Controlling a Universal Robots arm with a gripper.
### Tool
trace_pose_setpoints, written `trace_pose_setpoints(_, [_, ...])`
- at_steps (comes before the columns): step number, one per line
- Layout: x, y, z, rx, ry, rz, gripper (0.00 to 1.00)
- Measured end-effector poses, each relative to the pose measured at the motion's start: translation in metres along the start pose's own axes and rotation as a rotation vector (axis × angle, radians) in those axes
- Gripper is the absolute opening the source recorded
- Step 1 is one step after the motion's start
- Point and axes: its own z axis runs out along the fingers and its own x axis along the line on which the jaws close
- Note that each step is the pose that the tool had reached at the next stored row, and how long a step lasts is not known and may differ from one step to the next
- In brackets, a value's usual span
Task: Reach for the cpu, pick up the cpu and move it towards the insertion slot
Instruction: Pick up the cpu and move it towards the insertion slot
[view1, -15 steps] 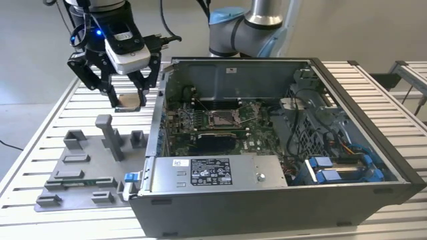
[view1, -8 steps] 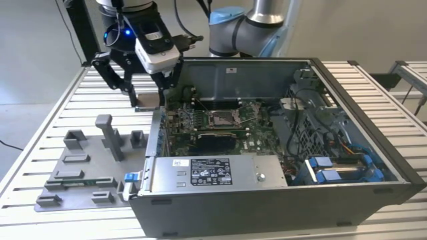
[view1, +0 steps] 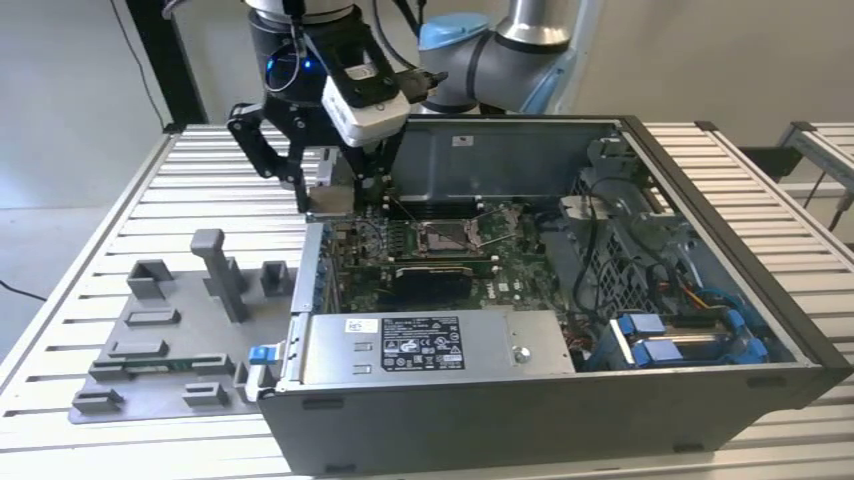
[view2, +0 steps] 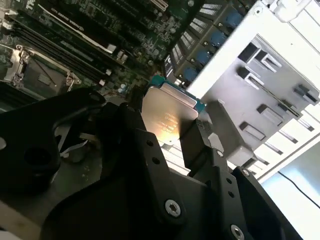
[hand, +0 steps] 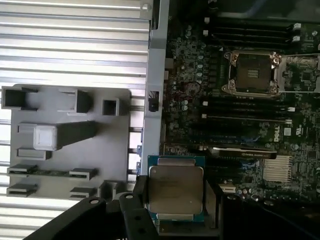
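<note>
End effector (hand: 175, 196) grips cpu (hand: 175, 187) over case edge (hand: 154, 75) — insertion slot (hand: 251, 73) well apart.

cpu (hand: 175, 189) over case wall (hand: 156, 65); insertion slot (hand: 251, 73) inside, well apart

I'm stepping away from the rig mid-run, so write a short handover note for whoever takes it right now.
Claw: shut on the cpu, which is held off the surfaces, its metal face visible in both wrist views.
Position: in the exterior view the claw hangs above the open computer case's wall on the exterior view's left, beside the grey fixture plate.
Insertion slot: on the green board inside the case, apart from the cpu.
Done: reach and pickup.
Left: the cpu is not yet over the slot.
</note>
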Motion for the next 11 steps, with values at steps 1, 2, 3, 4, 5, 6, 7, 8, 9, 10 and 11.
trace_pose_setpoints(1, [-0.0045, -0.0002, 0.0000, 0.0000, 0.0000, 0.000, 0.00])
trace_pose_setpoints(2, [-0.0091, -0.0003, 0.0000, 0.0000, 0.0000, 0.000, 0.00])
trace_pose_setpoints(3, [-0.0136, -0.0005, -0.0001, 0.0001, 0.0000, 0.000, 0.00])
trace_pose_setpoints(4, [-0.0181, -0.0006, -0.0001, 0.0001, 0.0000, 0.000, 0.00])
trace_pose_setpoints(5, [-0.0228, -0.0008, -0.0001, 0.0001, 0.0000, 0.000, 0.00])
trace_pose_setpoints(6, [-0.0275, -0.0010, -0.0001, 0.0000, 0.0000, 0.000, 0.00])
trace_pose_setpoints(7, [-0.0320, -0.0012, -0.0002, 0.0001, 0.0000, 0.000, 0.00])
trace_pose_setpoints(8, [-0.0364, -0.0013, -0.0002, 0.0000, 0.0000, 0.000, 0.00])
trace_pose_setpoints(9, [-0.0409, -0.0015, -0.0002, 0.0000, 0.0000, 0.000, 0.00])
trace_pose_setpoints(10, [-0.0455, -0.0016, -0.0002, 0.0000, 0.0000, 0.000, 0.00])
trace_pose_setpoints(11, [-0.0501, -0.0018, -0.0003, 0.0000, 0.0000, 0.000, 0.00])
